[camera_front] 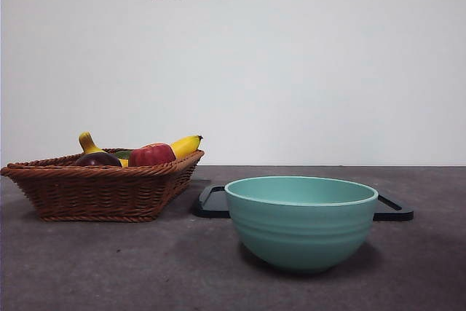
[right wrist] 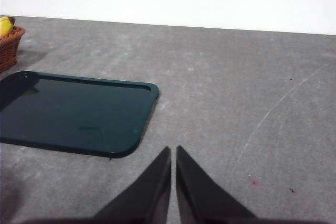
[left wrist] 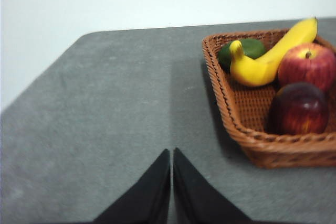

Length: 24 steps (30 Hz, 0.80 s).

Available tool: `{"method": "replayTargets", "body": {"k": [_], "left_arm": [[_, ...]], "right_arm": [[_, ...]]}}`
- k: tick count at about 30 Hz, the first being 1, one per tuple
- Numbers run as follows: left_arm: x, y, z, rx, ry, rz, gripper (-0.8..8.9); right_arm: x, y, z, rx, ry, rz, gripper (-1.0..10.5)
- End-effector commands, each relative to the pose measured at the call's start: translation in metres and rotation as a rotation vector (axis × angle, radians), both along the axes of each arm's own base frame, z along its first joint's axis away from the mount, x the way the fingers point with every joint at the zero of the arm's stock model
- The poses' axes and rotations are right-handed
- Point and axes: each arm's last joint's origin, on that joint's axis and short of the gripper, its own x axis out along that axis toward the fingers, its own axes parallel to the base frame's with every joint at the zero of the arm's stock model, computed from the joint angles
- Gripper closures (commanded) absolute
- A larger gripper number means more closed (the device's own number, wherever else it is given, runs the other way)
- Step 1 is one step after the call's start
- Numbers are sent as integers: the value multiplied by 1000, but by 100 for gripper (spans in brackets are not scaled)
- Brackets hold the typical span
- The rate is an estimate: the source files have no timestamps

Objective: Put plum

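Jaws pressed together, empty, both grippers: left gripper (left wrist: 171,153) above table beside basket (left wrist: 231,114) holding plum (left wrist: 298,108); right gripper (right wrist: 173,150) near tray (right wrist: 73,114).

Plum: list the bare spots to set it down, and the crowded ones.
Free: the tray, nothing on it; the bowl, nothing showing over its rim; the table beside the basket. Crowded: the basket, holding banana, apple, plum.

Front view: low, level across the table, close to the bowl (camera_front: 301,221), facing the wall. Left wrist view: looks down over the basket (left wrist: 236,111). Right wrist view: looks down over the tray (right wrist: 73,113). Front and left wrist share the basket; front and right wrist, the tray.
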Motion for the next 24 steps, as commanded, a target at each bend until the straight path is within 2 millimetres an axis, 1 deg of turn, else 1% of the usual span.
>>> {"method": "replayTargets", "body": {"k": [1,4,7,11,14,18,21,24], "left_arm": [[1,0,-7,-201,22,37,807],[1,0,-7,-276,21,50,807],[1,0,-6,-337,18,59,806],[-1,0,1,-381,-2,62,806],[-3,-1,10,-393,-4,38,805],[-9,-2,27,-404,11,26,805],[-13,-2,41,-412,-1,21,805],[-17,-3,56,-418,1,-22,805]], "right_arm": [[0,0,-1,52,9,-9,942],[0,0,-1,134,20,-20,942],[0,0,0,168,20,-21,942],[-1,0,5,225,16,-29,942],[-3,0,16,246,-12,-28,942],[-8,0,36,264,-55,-24,942],[-12,0,51,265,-54,-18,942],[-17,1,67,266,-31,-3,942]]}}
